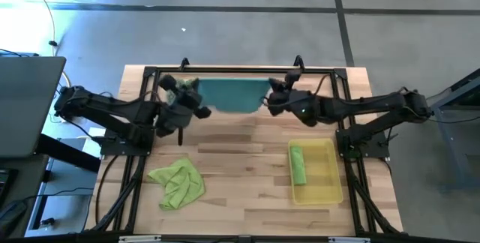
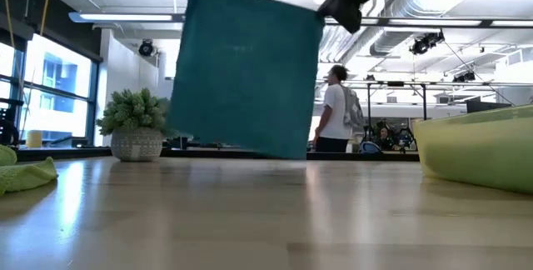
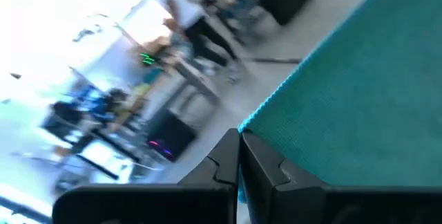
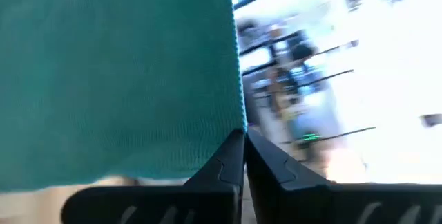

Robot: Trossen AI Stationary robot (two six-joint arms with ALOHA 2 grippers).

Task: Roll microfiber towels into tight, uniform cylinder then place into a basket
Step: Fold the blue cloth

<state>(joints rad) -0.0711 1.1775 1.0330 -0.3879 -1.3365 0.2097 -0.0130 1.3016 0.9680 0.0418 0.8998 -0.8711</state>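
Observation:
A teal microfiber towel hangs spread flat over the table's far half, held between my two grippers; in the low view the teal towel hangs as a flat sheet. My left gripper is shut on one top corner and my right gripper on the other. A crumpled lime green towel lies on the table at near left. A rolled lime green towel lies in the yellow basket at near right. My left gripper pinches the teal towel's upper left corner between its two fingertips, coming roughly level from the table's left. The towel hangs below, clear of the table. My right gripper pinches the upper right corner between its fingertips, coming roughly level from the table's right. The top edge runs nearly straight between both holds.
A spiky green plant ball in a pot stands at the far left of the table, just behind the towel's left side. The basket's wall rises at the right. A person stands in the room beyond the table.

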